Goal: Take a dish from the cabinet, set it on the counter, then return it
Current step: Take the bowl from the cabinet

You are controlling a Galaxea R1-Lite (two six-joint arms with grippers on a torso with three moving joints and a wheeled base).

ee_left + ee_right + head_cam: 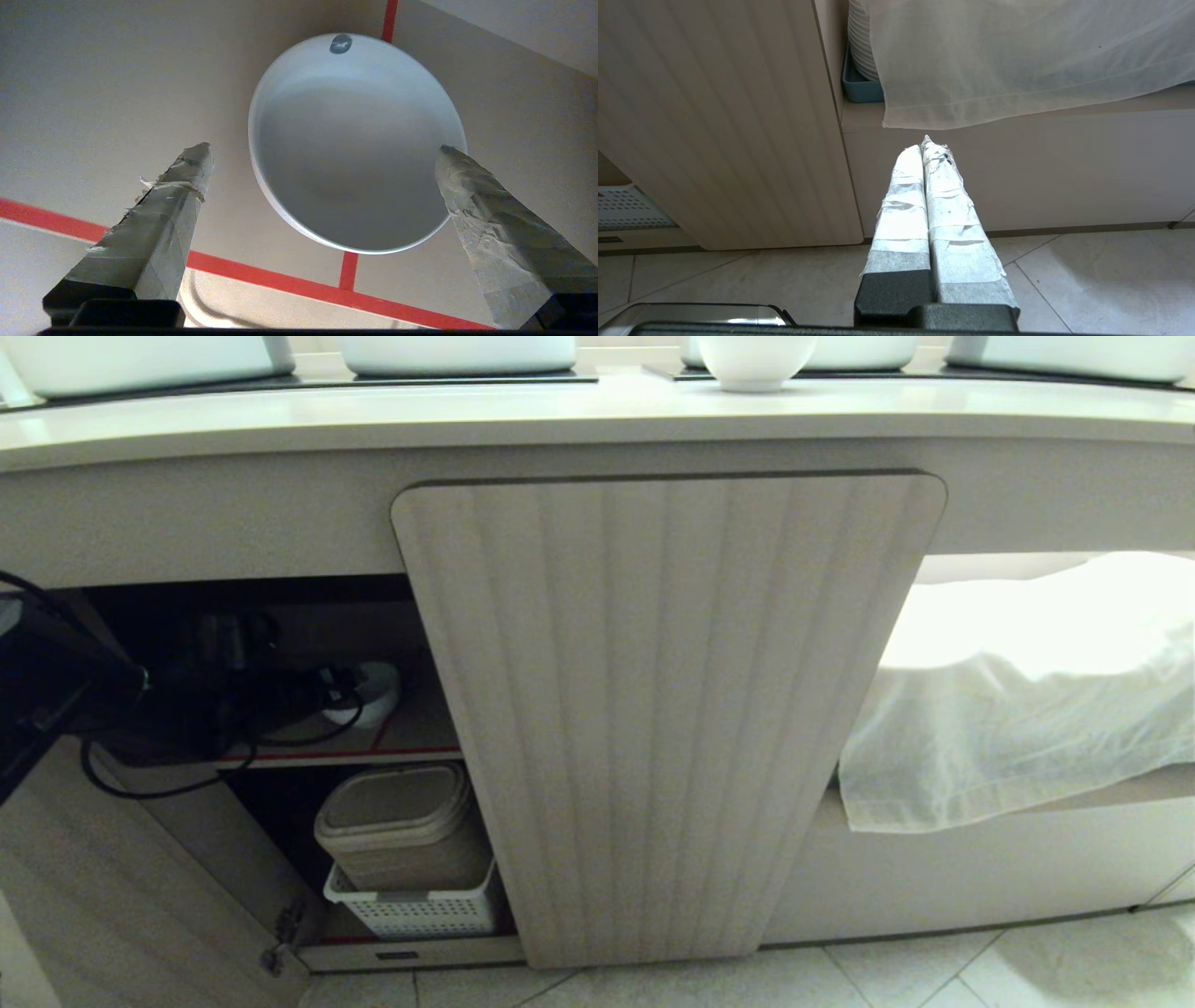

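The left compartment of the cabinet (280,616) stands open. The ribbed middle door (653,709) blocks the centre (shut), and a white cloth (1027,709) drapes the right opening.

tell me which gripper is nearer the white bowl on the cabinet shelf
Left. The left gripper is inside the cabinet, open, its fingers on either side of the bowl. The right gripper hangs shut outside, low near the floor.

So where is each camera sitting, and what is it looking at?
Head view: on the robot's head, looking down at the cabinet under the counter; the left arm reaches into it.
Left wrist view: behind the open left gripper, facing the dish on the shelf.
Right wrist view: behind the shut right gripper, low, facing the cabinet door and white cloth.
Shared: the head and left wrist views both show the dish.
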